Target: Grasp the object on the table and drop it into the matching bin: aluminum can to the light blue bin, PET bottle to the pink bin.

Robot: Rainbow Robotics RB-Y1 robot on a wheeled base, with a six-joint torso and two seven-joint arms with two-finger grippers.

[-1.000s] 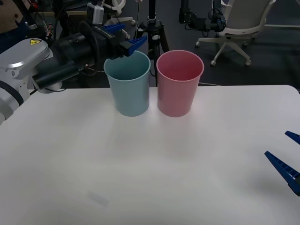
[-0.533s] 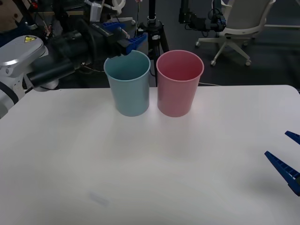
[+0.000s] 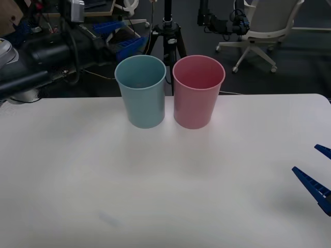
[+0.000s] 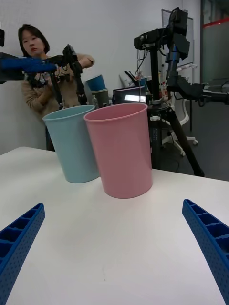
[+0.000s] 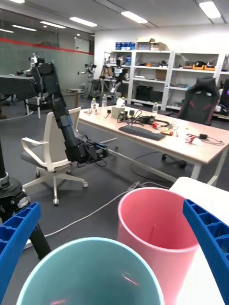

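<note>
The light blue bin (image 3: 140, 93) and the pink bin (image 3: 198, 92) stand side by side, upright, at the back of the white table (image 3: 155, 186). The aluminum can is out of view. My left gripper (image 3: 120, 39) hangs open high up to the left of the light blue bin, with nothing between its fingers. From the left wrist view the light blue bin (image 5: 90, 274) and pink bin (image 5: 157, 233) lie just below my left gripper (image 5: 109, 209). My right gripper (image 3: 305, 158) is held open well above the table at its right edge, empty, facing both bins (image 4: 119, 147).
A black tripod (image 3: 168, 36) stands right behind the bins, and an office chair (image 3: 266, 26) farther back on the right. Cables and gear crowd the floor behind the table's left side. The tabletop before the bins is wide and bare.
My left arm has drawn back to the left, from just over the light blue bin's rim to high up left of the bin. Its fingers stayed open. The right arm has not moved.
</note>
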